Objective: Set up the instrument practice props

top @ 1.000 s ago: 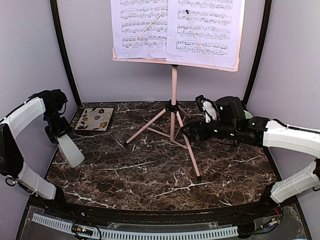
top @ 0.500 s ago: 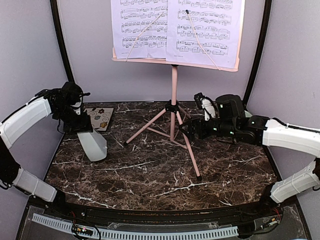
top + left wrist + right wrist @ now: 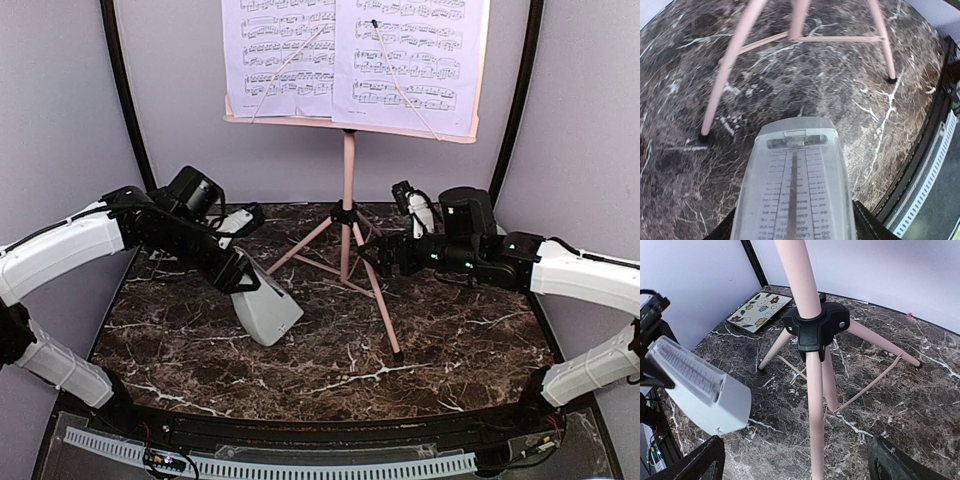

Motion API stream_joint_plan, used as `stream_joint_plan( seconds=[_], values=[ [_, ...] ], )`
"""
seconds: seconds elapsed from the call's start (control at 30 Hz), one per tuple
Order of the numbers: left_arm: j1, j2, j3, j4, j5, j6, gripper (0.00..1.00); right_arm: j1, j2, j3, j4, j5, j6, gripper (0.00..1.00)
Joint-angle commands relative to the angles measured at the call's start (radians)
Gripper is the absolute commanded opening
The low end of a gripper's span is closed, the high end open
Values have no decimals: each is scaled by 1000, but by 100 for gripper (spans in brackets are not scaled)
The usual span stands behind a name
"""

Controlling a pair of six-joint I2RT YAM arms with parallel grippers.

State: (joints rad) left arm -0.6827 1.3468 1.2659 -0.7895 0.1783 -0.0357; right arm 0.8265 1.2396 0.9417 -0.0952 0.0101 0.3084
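Metronome [image 3: 266, 308] is hanging tilted over the surface [image 3: 330, 375] at the music stand's [image 3: 348, 180] 9 o'clock, gripped by the left end effector [image 3: 243, 283]. Only the overhead view is showing the sheet music [image 3: 350, 60]. Right end effector [image 3: 383, 260] is gaping empty at 3 o'clock, room lying toward the near edge.

Floral tile [image 3: 759, 311] lying flat at the far left corner of the dark marble tabletop [image 3: 330, 350]. Pale walls [image 3: 60, 100] enclosing the tabletop. White slotted strip [image 3: 300, 468] running along the tabletop's near edge.
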Motion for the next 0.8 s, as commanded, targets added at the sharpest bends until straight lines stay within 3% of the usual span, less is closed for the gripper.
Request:
stream_joint_plan(
  seconds=[0.0,0.3,0.6,0.77],
  values=[
    [-84,29,93,102,23,222,25,-4,-35,-26,51,-14,7,100],
    [-177,209,263,16,10,514,29,-4,-58,-53,56,-16,21,100],
    [-214,256,279,18,14,705,30,-2,-68,-55,47,-25,25,100],
    [-240,267,234,19,-17,793,36,-2,-46,-44,59,-51,12,100]
  ],
)
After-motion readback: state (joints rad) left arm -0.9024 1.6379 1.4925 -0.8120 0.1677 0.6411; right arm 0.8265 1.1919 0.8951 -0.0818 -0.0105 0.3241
